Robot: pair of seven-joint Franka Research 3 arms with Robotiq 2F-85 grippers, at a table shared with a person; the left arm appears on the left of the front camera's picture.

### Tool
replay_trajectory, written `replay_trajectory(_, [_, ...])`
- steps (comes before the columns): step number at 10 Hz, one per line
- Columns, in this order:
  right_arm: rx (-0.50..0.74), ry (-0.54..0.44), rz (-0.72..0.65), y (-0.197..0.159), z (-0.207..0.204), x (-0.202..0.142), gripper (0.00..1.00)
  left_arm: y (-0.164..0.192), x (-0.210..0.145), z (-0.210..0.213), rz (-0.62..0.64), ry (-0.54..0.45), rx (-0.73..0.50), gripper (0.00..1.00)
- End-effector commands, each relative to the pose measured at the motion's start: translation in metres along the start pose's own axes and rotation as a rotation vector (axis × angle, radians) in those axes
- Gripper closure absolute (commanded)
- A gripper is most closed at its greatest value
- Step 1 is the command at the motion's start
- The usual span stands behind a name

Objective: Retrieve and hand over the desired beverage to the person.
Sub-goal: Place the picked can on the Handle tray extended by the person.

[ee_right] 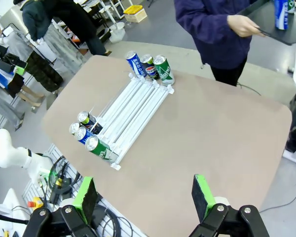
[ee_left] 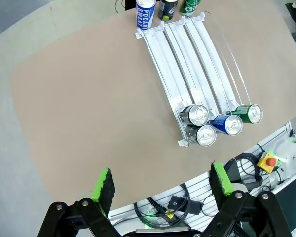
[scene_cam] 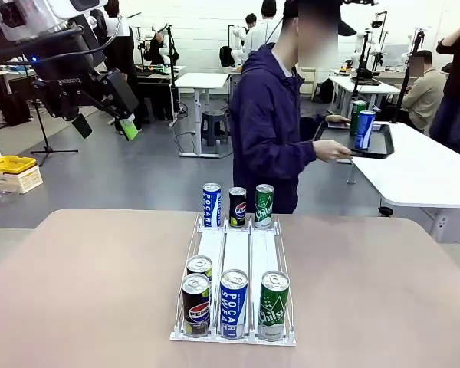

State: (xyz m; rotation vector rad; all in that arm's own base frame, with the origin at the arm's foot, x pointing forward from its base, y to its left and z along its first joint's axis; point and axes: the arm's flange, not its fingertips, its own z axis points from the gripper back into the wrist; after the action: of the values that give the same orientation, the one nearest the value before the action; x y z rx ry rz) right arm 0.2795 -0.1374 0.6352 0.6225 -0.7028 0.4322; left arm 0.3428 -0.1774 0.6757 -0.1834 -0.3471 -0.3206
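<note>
A white three-lane rack [scene_cam: 236, 253] lies in the middle of the brown table. At its far end stand a blue Pocari can [scene_cam: 211, 205], a black Pepsi can [scene_cam: 238, 207] and a green can [scene_cam: 264, 205]. At the near end are two black cans [scene_cam: 196, 303], a blue can [scene_cam: 234, 303] and a green can [scene_cam: 274, 304]. The person [scene_cam: 268, 130] in a navy hooded jacket stands behind the table holding a black tray [scene_cam: 382, 144] with two cans. My left gripper [scene_cam: 106, 126] hangs open high at the left. It also appears open and empty [ee_left: 162, 182] above the table. My right gripper [ee_right: 144, 192] is open and empty, high to the right of the rack [ee_right: 138, 106].
A white table [scene_cam: 422, 176] stands to the right behind the person, and a yellow box [scene_cam: 11, 165] sits on the floor at the left. Cables and a red stop button [ee_left: 270, 160] lie below the table's near edge. Other people work farther back.
</note>
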Motion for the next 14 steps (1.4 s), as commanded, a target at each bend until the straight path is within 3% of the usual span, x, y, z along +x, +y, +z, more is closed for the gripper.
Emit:
replay_trajectory(1, [0.03,-0.021,0.015,0.0,-0.001,0.001,0.0,0.046,0.001,0.026,-0.095,0.02,-0.201,0.0])
replay_trajectory(2, [0.03,-0.021,0.015,0.0,-0.001,0.001,0.0,0.092,-0.002,0.053,-0.13,-0.012,-0.381,0.0])
replay_trajectory(3, [0.03,-0.021,0.015,0.0,-0.001,0.001,0.0,0.136,-0.004,0.07,-0.123,-0.06,-0.471,0.0])
replay_trajectory(6, [0.03,-0.021,0.015,0.0,-0.001,0.001,0.0,0.231,-0.028,0.085,-0.09,-0.199,-0.644,0.0])
replay_trajectory(9, [0.03,-0.021,0.015,0.0,-0.001,0.001,0.0,0.269,-0.059,0.077,-0.181,-0.311,-0.614,0.0])
replay_trajectory(11, [0.03,-0.021,0.015,0.0,-0.001,0.001,0.0,0.27,-0.09,0.076,-0.228,-0.396,-0.563,0.0])
replay_trajectory(14, [0.03,-0.021,0.015,0.0,-0.001,0.001,0.0,0.269,-0.103,0.085,-0.217,-0.392,-0.588,0.0])
